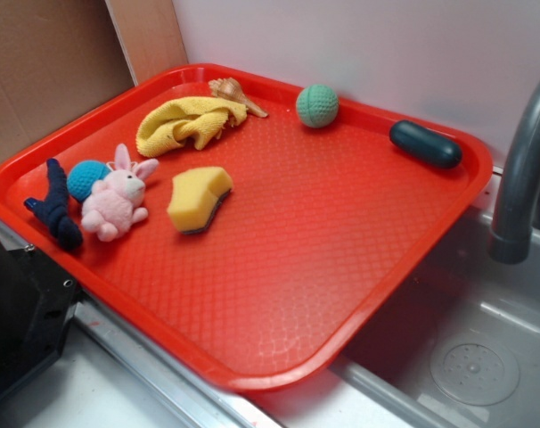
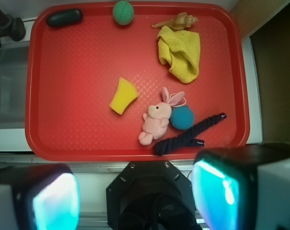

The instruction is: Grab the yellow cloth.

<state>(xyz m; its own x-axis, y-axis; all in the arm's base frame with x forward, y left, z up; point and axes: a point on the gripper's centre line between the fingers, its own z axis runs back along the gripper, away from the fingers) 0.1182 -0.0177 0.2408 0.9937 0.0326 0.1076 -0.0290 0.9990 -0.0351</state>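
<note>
The yellow cloth (image 1: 185, 125) lies crumpled at the far left of the red tray (image 1: 306, 241). In the wrist view the cloth (image 2: 181, 55) is at the tray's (image 2: 78, 96) upper right. My gripper (image 2: 135, 196) is high above and well short of the tray's near edge, far from the cloth. Its two cyan pads (image 2: 56, 203) stand wide apart with nothing between them, so it is open and empty. The gripper does not show in the exterior view.
On the tray are a yellow sponge block (image 2: 122, 96), a pink bunny (image 2: 157, 117), a blue ball (image 2: 182, 117), a dark rope (image 2: 188, 134), a shell (image 2: 178, 21) touching the cloth, a green ball (image 2: 123, 12) and a dark capsule (image 2: 64, 17). A faucet (image 1: 519, 178) and sink (image 1: 466, 357) adjoin.
</note>
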